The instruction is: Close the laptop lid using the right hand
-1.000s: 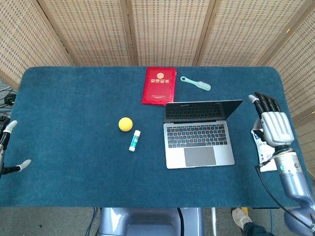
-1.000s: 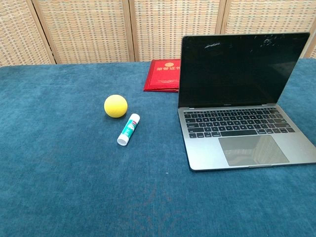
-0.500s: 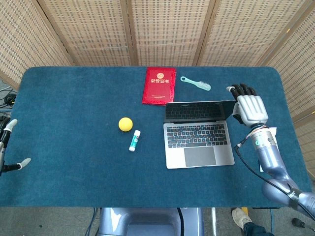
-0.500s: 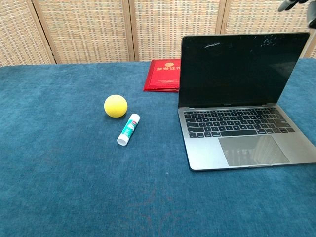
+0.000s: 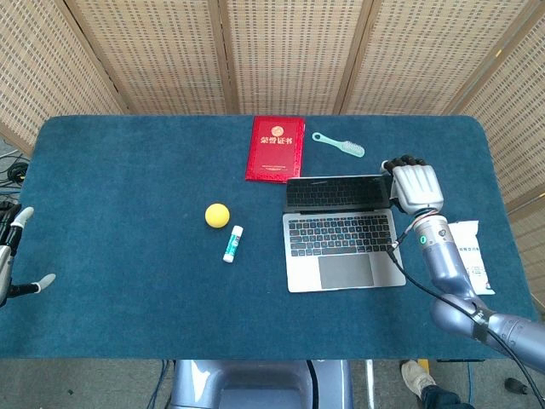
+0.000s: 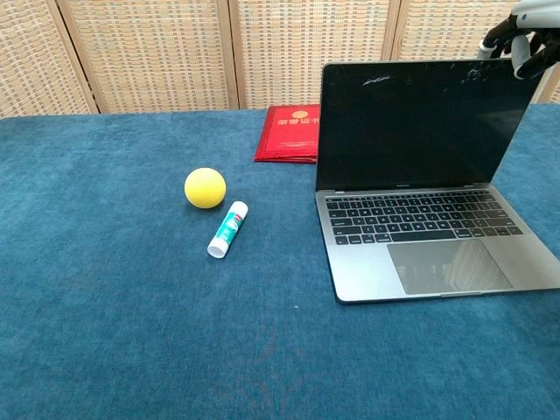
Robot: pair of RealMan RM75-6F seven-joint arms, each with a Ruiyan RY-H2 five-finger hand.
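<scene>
Grey laptop (image 5: 343,228) sits open on the blue tabletop (image 5: 128,187); the right hand (image 5: 415,185), fingers (image 6: 516,37) curled, holds nothing at the lid's top right corner. Only the head view shows the left hand (image 5: 13,256), fingers apart.

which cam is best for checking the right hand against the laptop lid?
Head view: the whole right hand shows, at the top right corner of the laptop lid. Chest view catches only its fingers and part of its back above that corner at the frame edge. Neither confirms contact.

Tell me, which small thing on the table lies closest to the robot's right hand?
The green brush, just behind the laptop; ball and glue stick sit far left of the right hand.
</scene>
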